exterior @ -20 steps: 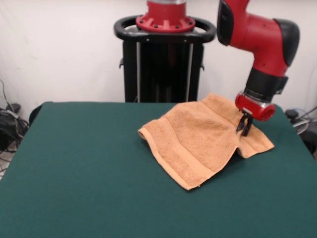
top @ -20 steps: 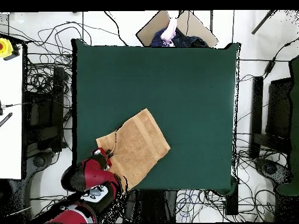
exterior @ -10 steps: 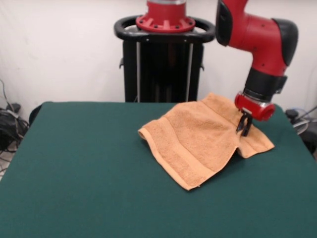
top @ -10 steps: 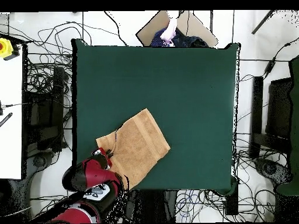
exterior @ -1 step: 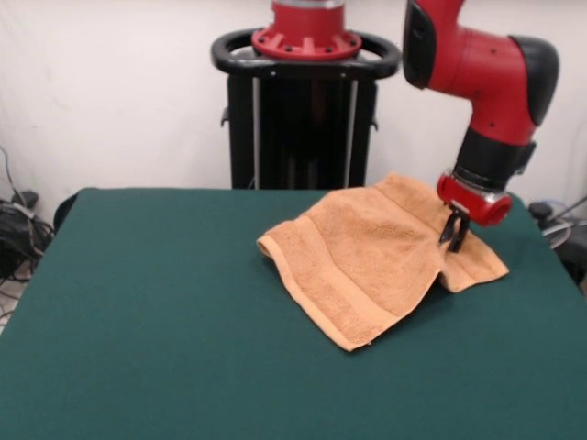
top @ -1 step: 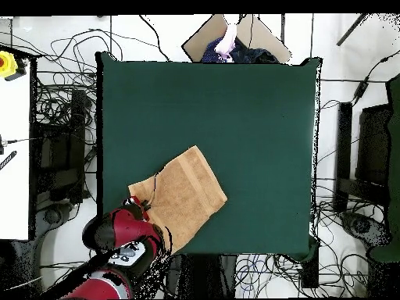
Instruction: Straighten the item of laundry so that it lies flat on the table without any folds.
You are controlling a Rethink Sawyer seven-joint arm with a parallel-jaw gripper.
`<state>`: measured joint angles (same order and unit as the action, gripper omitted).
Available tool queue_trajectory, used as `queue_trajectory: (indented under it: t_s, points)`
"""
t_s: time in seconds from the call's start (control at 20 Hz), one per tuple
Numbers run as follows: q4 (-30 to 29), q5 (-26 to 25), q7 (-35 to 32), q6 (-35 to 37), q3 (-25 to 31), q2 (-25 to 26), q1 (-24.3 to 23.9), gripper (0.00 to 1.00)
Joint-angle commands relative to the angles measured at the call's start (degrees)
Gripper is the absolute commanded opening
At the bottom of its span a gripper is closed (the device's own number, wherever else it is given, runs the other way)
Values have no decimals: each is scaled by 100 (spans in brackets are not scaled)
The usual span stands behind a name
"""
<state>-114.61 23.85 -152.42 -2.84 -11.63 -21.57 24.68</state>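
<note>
The item of laundry [exterior @ -1 step: 367, 252], a peach terry towel with a woven band, lies rumpled on the right rear part of the dark green table [exterior @ -1 step: 165, 302]. Its right side is folded under and its left corner curls up. My gripper [exterior @ -1 step: 453, 240] points down at that right side, with its black fingers close together and pinching the cloth near the fold. In the overhead view the towel [top @ -1 step: 186, 194] sits near the table's [top @ -1 step: 234, 117] lower left corner. There the red arm [top @ -1 step: 125, 234] covers the towel's lower left edge but leaves the gripper's black fingertips in view.
The towel's right corner lies close to the table's right edge [exterior @ -1 step: 550, 261]. Cables [top @ -1 step: 62, 133] cover the floor around the table. A white bench [top @ -1 step: 16, 156] stands beside it. Clothes and cardboard show beyond the far edge.
The arm and gripper have stayed in place, and so has the towel. Nothing else has moved either.
</note>
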Motion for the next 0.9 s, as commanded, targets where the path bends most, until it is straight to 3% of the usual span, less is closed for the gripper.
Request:
queue_trajectory:
  t_s: [0.05, 0.45, 0.9]
  points:
    - [1707, 29, -50, 531, 1426, 682, 385, 0]
    - [1961, 214, -274, 822, 1193, 740, 629, 0]
    - [1789, 143, -419, 712, 1309, 597, 562, 0]
